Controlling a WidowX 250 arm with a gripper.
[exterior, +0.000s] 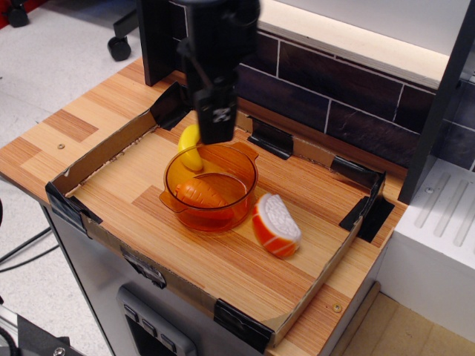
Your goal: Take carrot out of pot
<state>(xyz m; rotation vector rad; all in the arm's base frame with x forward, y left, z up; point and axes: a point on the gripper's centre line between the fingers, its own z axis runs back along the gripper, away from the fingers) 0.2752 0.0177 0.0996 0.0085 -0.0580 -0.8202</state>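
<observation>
Inside pot: 1 carrot. Above far rim: fingers, state unclear; banana behind.

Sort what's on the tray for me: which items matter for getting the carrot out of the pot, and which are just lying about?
Part of the job:
- carrot, lying inside the pot
- pot, translucent orange, mid-tray
- gripper, above the pot's back rim; jaw state unclear

Just lying about:
- banana, behind the pot, partly hidden by the gripper
- orange-and-white toy wedge, right of the pot
</observation>
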